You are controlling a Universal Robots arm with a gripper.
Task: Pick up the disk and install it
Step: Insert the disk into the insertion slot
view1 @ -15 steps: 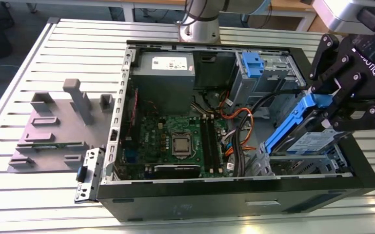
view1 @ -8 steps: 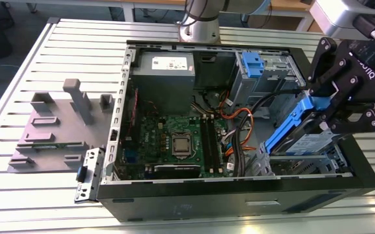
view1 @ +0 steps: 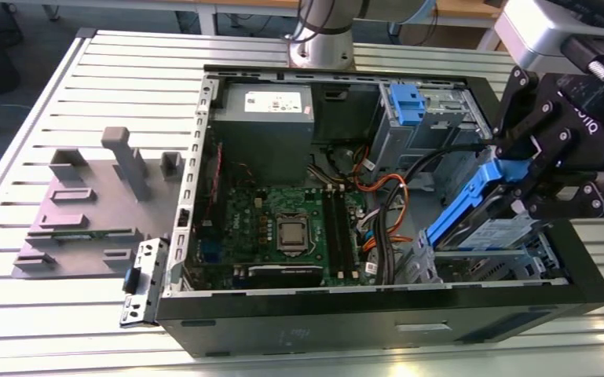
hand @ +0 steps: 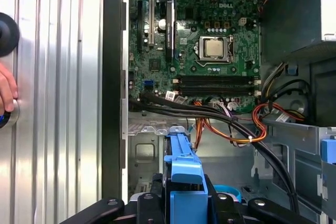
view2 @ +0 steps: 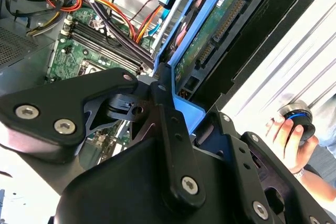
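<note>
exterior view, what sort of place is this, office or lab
Probably a robotics lab bench rather than an office: an open computer case lies on a slatted metal table, grey moulded fixtures sit beside it, and the gripper holds the disk over the case.

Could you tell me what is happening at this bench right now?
The gripper is shut on the disk, clamping its blue carrier frame. The disk is tilted above the drive cage at the exterior view's right end of the open computer case, not yet seated. In the second wrist view, a person's hand holds a round knob beside the case.
</note>
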